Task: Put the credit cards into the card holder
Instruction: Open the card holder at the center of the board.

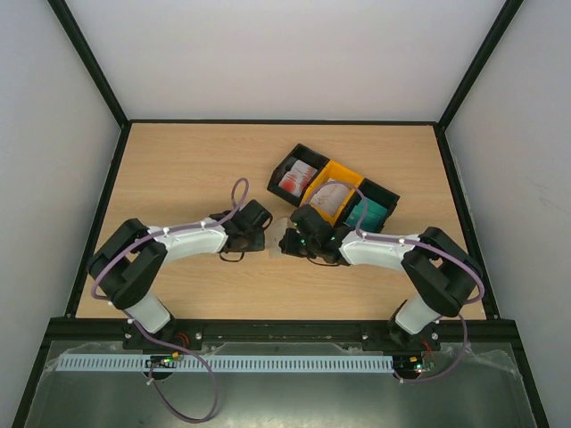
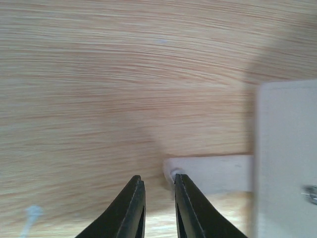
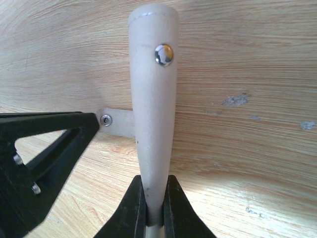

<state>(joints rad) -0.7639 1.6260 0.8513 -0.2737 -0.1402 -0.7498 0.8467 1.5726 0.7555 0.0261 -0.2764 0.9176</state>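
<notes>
The card holder [image 3: 152, 99] is a pale beige wallet, seen edge-on with a silver snap. My right gripper [image 3: 155, 181] is shut on its lower edge and holds it upright over the wooden table. Its strap tab [image 2: 213, 171] sticks out sideways with a small snap at its end. My left gripper [image 2: 157, 179] is open a little, with bare wood between its fingers, and its right fingertip [image 2: 179, 179] is at the tab's end. In the top view both grippers meet at the card holder [image 1: 278, 225]. White-and-red cards [image 1: 296, 177], beige cards [image 1: 332, 200] and teal cards [image 1: 368, 215] lie in bins.
Three joined open bins, black [image 1: 290, 159], orange [image 1: 343, 171] and black [image 1: 382, 192], stand just behind my right gripper. The table [image 1: 178, 160] has a dark raised rim and white walls round it. My left finger [image 3: 44, 148] shows at the left of the right wrist view.
</notes>
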